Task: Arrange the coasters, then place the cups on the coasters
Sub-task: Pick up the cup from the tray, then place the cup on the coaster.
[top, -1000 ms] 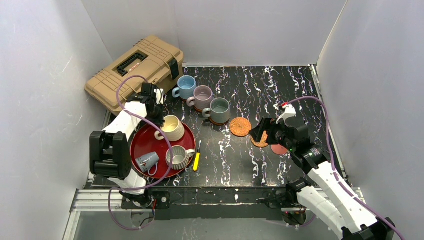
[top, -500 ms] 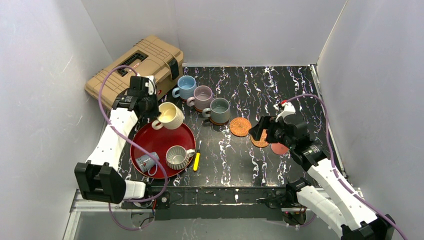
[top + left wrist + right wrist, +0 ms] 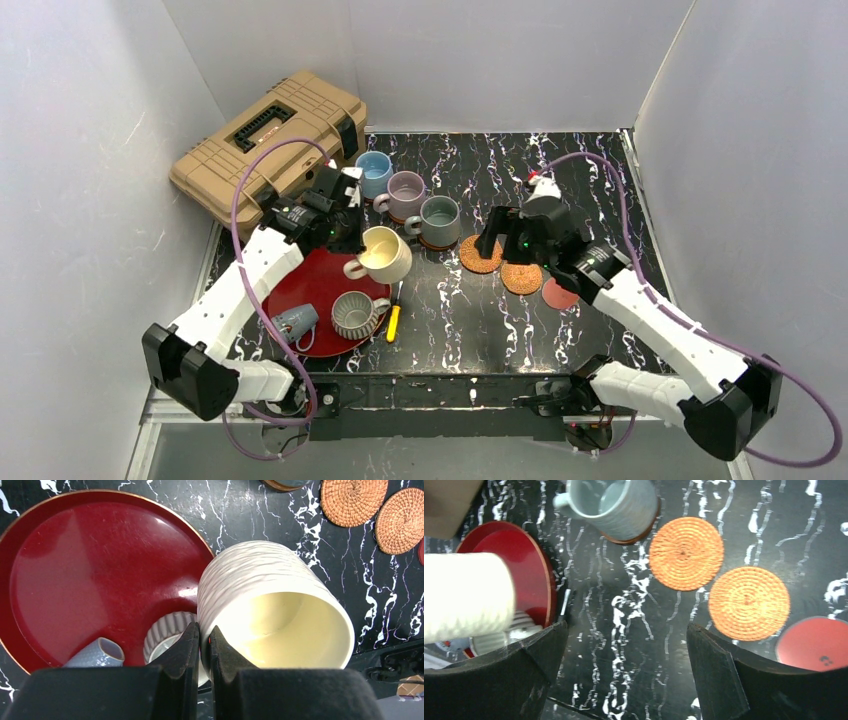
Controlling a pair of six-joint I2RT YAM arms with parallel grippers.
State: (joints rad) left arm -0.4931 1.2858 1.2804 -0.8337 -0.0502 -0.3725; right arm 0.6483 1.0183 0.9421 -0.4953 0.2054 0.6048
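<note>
My left gripper (image 3: 352, 238) (image 3: 204, 630) is shut on the rim of the cream-yellow cup (image 3: 386, 255) (image 3: 272, 605), one finger inside and one outside. It holds the cup tilted in the air over the right edge of the red tray (image 3: 310, 285). The ribbed cup (image 3: 355, 313) stands on the tray and the small pale grey cup (image 3: 293, 323) lies there on its side. The light blue (image 3: 375, 172), mauve (image 3: 406, 193) and grey-green (image 3: 440, 220) cups stand in a row; the grey-green one is on a dark brown coaster (image 3: 634, 537). My right gripper (image 3: 497, 243) (image 3: 625, 630) hangs open beside two woven coasters (image 3: 686, 553) (image 3: 749, 603) and the red coaster (image 3: 816, 642).
A tan toolbox (image 3: 270, 145) leans at the back left corner. A yellow-handled screwdriver (image 3: 393, 322) lies on the black marbled table just right of the tray. White walls close in the table on three sides.
The left arm lifted the cream-yellow cup off the tray and carried it right. The right gripper moved back and left, over the woven coasters.
</note>
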